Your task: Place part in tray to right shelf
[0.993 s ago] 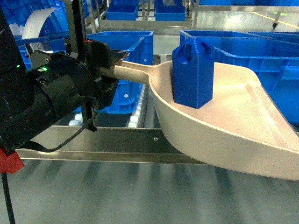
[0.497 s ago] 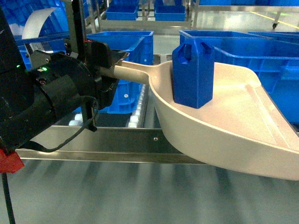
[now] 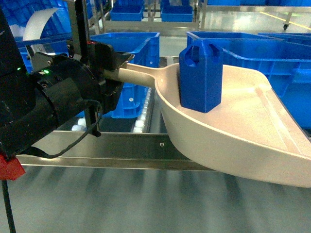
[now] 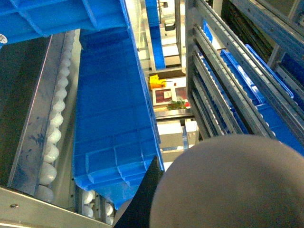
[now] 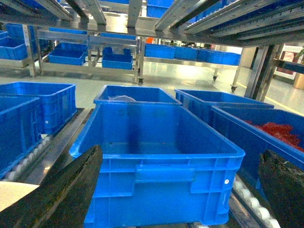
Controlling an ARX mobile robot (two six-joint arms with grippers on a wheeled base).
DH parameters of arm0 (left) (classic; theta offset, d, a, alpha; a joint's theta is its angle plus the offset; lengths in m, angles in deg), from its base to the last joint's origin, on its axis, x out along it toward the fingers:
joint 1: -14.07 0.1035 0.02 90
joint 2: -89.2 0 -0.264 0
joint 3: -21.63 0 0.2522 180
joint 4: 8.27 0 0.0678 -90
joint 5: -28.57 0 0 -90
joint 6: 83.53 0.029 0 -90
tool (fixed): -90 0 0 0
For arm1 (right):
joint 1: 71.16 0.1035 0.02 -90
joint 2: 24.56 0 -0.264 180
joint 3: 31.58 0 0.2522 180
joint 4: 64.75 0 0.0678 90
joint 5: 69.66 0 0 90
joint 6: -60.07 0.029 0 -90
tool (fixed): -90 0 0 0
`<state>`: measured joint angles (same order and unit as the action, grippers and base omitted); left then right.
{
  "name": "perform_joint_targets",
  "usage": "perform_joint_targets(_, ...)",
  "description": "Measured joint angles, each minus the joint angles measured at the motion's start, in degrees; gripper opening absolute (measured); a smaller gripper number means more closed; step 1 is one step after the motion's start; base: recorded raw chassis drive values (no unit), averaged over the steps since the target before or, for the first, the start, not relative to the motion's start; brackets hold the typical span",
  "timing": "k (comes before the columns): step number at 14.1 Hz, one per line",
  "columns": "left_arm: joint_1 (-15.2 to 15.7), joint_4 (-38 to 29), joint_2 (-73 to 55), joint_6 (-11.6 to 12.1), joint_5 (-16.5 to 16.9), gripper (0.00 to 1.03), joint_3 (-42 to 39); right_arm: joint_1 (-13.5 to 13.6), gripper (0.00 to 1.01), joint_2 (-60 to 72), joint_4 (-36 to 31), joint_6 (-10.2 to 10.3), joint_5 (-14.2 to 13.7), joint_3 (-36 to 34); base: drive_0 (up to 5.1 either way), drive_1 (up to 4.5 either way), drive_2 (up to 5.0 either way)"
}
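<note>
Left claw (image 3: 114,73) clamped on the long handle of the tray (image 3: 252,126), gripping near the handle's end so the wide scoop juts out rightward, roughly level, above the steel front rail of the right shelf (image 3: 146,145). Held flat, judging by the load, to keep the part (image 3: 200,77) from sliding: upright blue jerrycan block, seated deep in the scoop against the back wall, cut-out handle uppermost. Beyond the tray, large blue crates (image 3: 252,48) on the white roller tracks (image 3: 141,119). Right claw (image 5: 175,190) spread wide and empty, both dark fingers (image 5: 71,190) framing an open blue crate straight ahead, touching nothing. Part already riding in the tray; likely remaining, carrying the load over a crate on the shelf and tipping or setting it down.
</note>
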<state>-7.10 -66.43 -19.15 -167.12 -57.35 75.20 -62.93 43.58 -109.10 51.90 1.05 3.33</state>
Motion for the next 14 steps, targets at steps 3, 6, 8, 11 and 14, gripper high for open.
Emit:
perform_joint_targets(3,0.0,0.0,0.0,0.0,0.0,0.13,0.0,0.0,0.98,0.0,0.0,0.0,0.0,0.0,0.0,0.0,0.0)
perform_joint_targets(6,0.0,0.0,0.0,0.0,0.0,0.13,0.0,0.0,0.98,0.0,0.0,0.0,0.0,0.0,0.0,0.0,0.0)
perform_joint_targets(8,0.0,0.2,0.0,0.1,-0.3,0.13,0.0,0.0,0.98,0.0,0.0,0.0,0.0,0.0,0.0,0.0,0.0)
perform_joint_targets(11,-2.8,11.6,2.1,12.3,-26.4,0.13,1.0,0.0,0.98,0.0,0.0,0.0,0.0,0.0,0.0,0.0,0.0)
perform_joint_targets(14,-1.7,10.2,4.0,15.2,-29.2,0.13,1.0,0.0,0.98,0.0,0.0,0.0,0.0,0.0,0.0,0.0,0.0)
